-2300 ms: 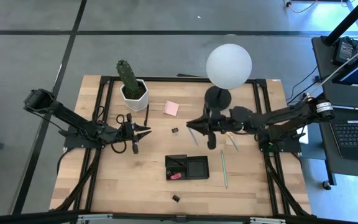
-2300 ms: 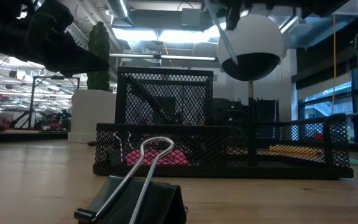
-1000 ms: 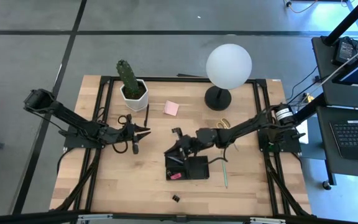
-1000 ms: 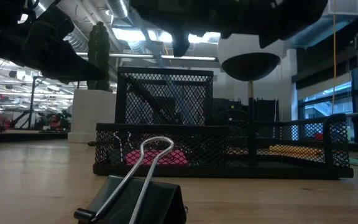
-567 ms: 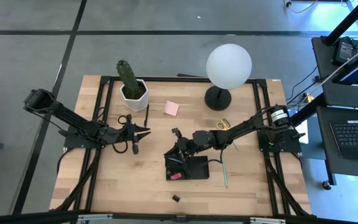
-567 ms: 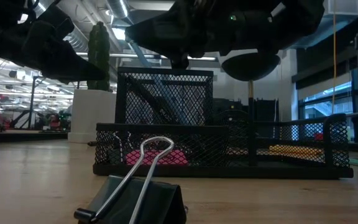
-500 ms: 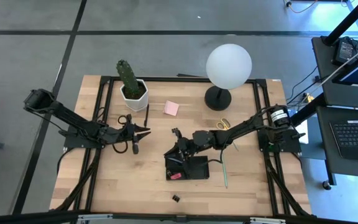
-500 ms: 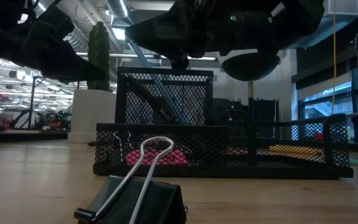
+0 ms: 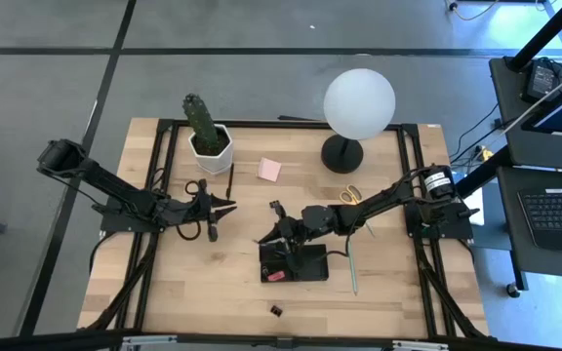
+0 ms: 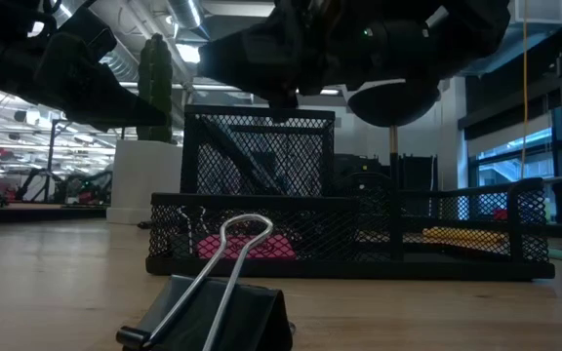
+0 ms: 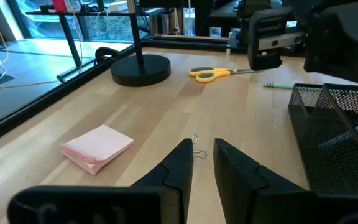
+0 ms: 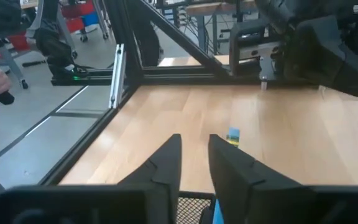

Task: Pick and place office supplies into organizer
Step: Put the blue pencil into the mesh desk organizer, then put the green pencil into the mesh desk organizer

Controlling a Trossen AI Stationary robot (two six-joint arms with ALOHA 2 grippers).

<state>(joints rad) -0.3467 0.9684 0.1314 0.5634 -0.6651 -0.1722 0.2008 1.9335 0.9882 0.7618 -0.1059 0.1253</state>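
The right gripper (image 9: 273, 237) hovers over the organizer (image 9: 312, 263) at mid-table, its fingers (image 12: 166, 163) a narrow gap apart and holding nothing. The left gripper (image 9: 224, 207) waits near the cactus pot (image 9: 209, 142), fingers slightly apart and empty; sticky-note pad (image 11: 96, 147), scissors (image 11: 219, 73) and green pencil (image 9: 350, 272) lie loose

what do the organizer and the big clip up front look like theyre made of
The organizer looks like black wire mesh, probably coated metal: its walls show an open grid you can see through. The binder clip seems to have a dark, matte sheet-metal body with a shiny bare wire handle that catches light.
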